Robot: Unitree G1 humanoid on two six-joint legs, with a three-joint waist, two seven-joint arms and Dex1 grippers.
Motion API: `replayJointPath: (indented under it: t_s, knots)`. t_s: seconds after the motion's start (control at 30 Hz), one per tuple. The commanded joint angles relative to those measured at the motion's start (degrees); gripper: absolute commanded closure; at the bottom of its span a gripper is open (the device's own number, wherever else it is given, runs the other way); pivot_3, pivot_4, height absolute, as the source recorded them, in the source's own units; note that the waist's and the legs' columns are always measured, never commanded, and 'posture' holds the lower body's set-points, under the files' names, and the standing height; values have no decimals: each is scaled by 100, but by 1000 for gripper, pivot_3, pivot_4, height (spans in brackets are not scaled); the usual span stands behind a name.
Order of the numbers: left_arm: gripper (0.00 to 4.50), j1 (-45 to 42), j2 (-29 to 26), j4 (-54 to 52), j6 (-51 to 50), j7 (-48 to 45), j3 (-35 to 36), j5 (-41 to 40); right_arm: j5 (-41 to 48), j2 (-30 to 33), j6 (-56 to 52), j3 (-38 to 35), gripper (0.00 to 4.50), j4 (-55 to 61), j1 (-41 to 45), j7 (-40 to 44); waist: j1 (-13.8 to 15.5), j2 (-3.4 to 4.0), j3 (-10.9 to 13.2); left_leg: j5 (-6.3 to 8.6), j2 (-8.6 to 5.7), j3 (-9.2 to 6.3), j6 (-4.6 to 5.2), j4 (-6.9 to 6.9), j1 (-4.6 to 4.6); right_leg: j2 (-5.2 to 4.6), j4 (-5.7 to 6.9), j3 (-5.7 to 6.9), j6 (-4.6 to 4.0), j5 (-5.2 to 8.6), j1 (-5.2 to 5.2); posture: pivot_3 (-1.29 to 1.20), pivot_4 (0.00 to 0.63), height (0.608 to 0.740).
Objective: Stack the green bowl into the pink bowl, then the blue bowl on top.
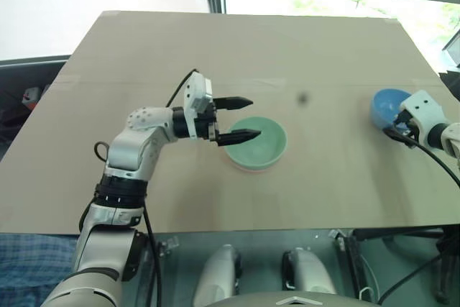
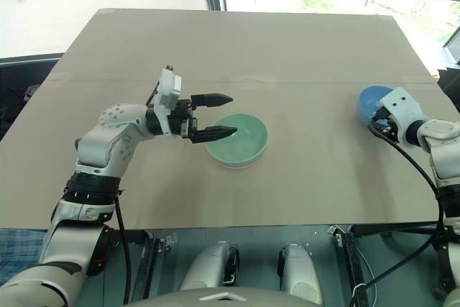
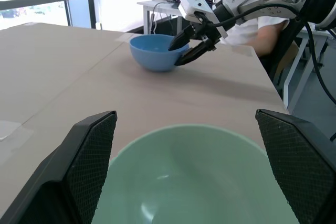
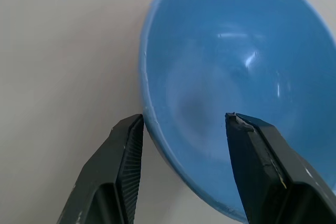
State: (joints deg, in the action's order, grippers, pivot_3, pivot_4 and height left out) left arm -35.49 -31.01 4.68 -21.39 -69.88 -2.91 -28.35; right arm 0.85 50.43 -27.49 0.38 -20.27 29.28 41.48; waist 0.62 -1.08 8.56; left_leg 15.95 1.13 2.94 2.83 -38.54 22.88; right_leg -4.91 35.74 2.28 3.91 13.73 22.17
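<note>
The big tan tabletop holds all the bowls. A small dark spot between the bowls in the left eye view is just a smudge on the lens.

The green bowl sits near the middle of the tabletop. It rests inside the pink bowl, and just a thin pink edge peeks out under its near side. The blue bowl sits by itself far off on the right side, well apart from the other two.

The left end effector points sideways toward the right, at the left side of the green bowl. Its two black fingers are spread wide apart and hold nothing. One finger lies over the bowl's left rim and the other is past the bowl's far side. In the left wrist view the green bowl sits right between the two fingers.

The right end effector is at the blue bowl. Its fingers are partly open. One finger is outside the bowl's wall and the other is inside, so the rim sits between them. They do not squeeze the rim yet. The bowl rests on the tabletop.

A person sits behind the far right end of the tabletop, in a white shirt.
</note>
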Motion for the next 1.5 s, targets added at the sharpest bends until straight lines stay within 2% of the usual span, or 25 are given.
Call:
replayJointPath:
  t_s: [0.03,0.07,0.17,0.3,0.43,0.5,0.6,0.77,1.07,1.33,1.5]
  knots:
    - [0,-18,-63,-172,49,-7,103,-25,-165,-89,419,77,1917,-320,238,-44,1,0,0,0,2,0,0,1,0,0,0,0,0,0,0,0,150,740]
    - [0,-2,-75,-192,42,5,110,-22,-188,-116,494,104,1917,-394,266,-30,1,0,0,0,4,-1,0,1,0,0,1,1,0,0,0,0,150,740]
    - [0,65,-133,-237,40,32,151,-14,-266,-189,726,150,2686,-613,333,-9,1,1,0,0,5,0,0,1,1,1,2,1,0,0,0,0,150,740]
    - [0,149,-194,-317,18,80,191,-45,-348,-205,958,177,4438,-845,406,27,-2,1,0,0,7,0,0,1,1,0,0,1,0,0,0,0,150,740]
    - [0,196,-193,-397,-16,130,205,-66,-364,-194,1116,186,4488,-856,418,111,12,1,0,0,8,-4,-1,-2,-1,0,-2,6,0,0,-5,0,150,740]
    - [0,237,-211,-421,-19,146,224,-71,-214,-187,1065,184,4488,-482,417,404,1,1,0,0,8,-4,-1,-3,-1,0,0,5,0,0,-6,0,150,740]
    - [0,297,-272,-406,0,183,272,-44,187,-243,683,83,4488,538,440,826,-31,6,3,0,10,-3,-1,-2,-1,1,1,4,0,0,-5,0,150,740]
    - [0,469,-476,-455,-33,326,400,-3,1107,-383,-574,-20,4488,2659,520,1186,-96,7,3,0,16,-7,-1,2,0,3,9,7,0,0,-4,0,150,740]
    - [0,921,-1009,-334,48,388,724,117,2053,-854,-2291,484,4488,4859,909,923,8,6,3,1,13,-15,2,2,4,-1,9,15,-1,0,-5,0,150,740]
    - [0,1393,-1568,-269,133,149,1125,94,2172,-1315,-2947,1018,4488,5455,1137,410,9,2,1,2,11,-13,3,0,8,-3,10,15,-1,0,1,0,150,740]
    - [0,1362,-1770,-129,114,22,1276,37,2172,-1560,-3038,1347,4488,5528,1248,237,12,1,0,2,11,-13,2,1,8,-1,11,16,-2,1,2,0,150,740]
